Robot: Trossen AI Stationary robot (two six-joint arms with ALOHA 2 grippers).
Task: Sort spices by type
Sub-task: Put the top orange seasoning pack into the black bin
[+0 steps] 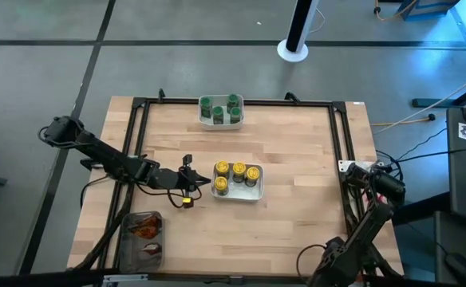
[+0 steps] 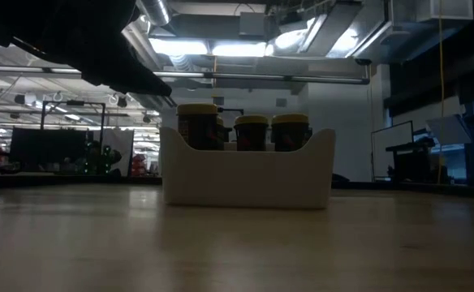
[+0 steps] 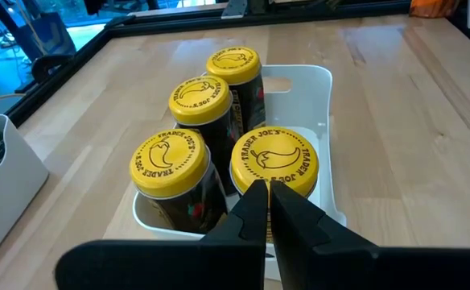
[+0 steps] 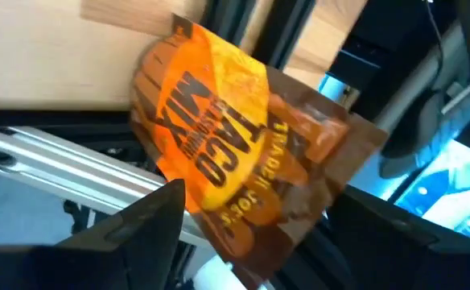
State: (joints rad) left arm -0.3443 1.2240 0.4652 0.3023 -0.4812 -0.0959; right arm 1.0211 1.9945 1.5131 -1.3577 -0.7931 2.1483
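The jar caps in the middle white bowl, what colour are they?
Yellow caps with a dark chili-pepper emblem, clearest in the left wrist view.

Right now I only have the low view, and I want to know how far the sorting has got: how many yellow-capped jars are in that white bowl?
Observer: Four yellow-capped jars stand in the white bowl.
Operator: Whose arm is the dark shape above it?
Observer: The left arm's. The left gripper is shut and empty, beside the bowl and pointing at the jars.
Operator: And the right arm?
Observer: The right gripper is at the table's right edge. It is open in front of an orange taco-mix packet over the frame rail.
Operator: Any green caps?
Observer: Four green-capped jars sit in a second bowl at the far edge.
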